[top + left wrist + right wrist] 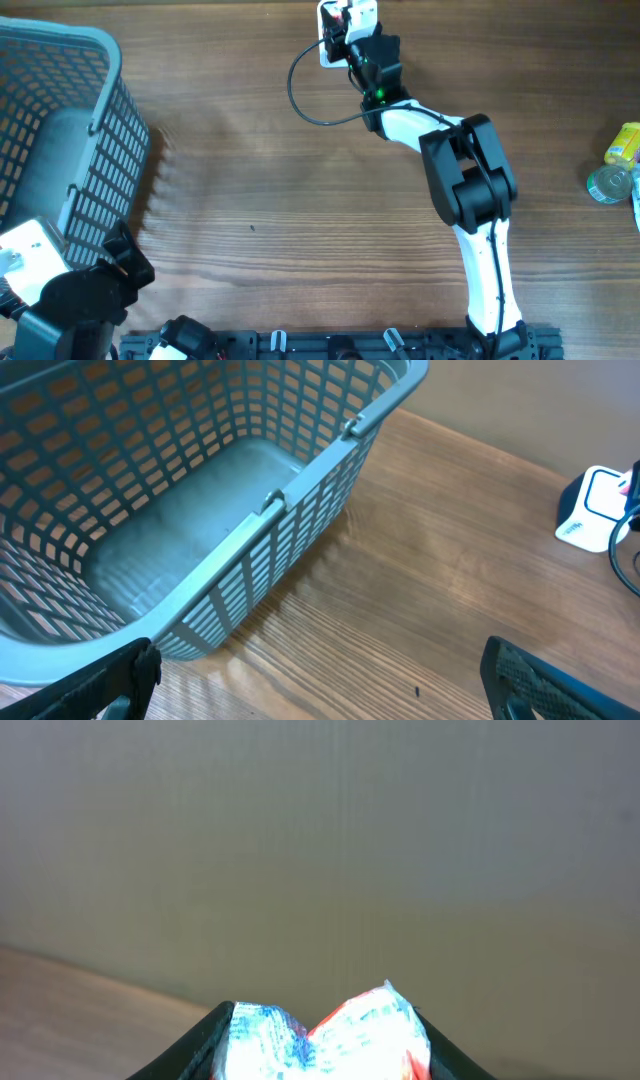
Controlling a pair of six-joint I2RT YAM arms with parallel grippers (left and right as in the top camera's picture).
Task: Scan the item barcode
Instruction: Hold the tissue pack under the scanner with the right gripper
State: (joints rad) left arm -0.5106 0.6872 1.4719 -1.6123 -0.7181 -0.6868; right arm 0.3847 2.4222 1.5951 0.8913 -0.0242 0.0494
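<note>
Pinching a crinkly red, blue and white plastic packet (330, 1030) between my right fingers (195, 1048), at the white box-shaped scanner (590, 510) on the wooden counter (250, 200), at its far edge. It looks light, soft and slippery; a mid-body grip seems safest. My left fingers (540, 678) are spread wide.

So there's a grey-blue plastic basket (110, 140) with grid sides sitting at the left end of the wooden tabletop (300, 220), open top up, and one handle lies folded down along the rim. Way over at the right edge there's a clear plastic bottle (610, 185), and a yellow pack (625, 143) just beside it, both partly cut off by the frame. Can't read any labels. Behind the tabletop is a plain greyish wall (320, 840).
</note>
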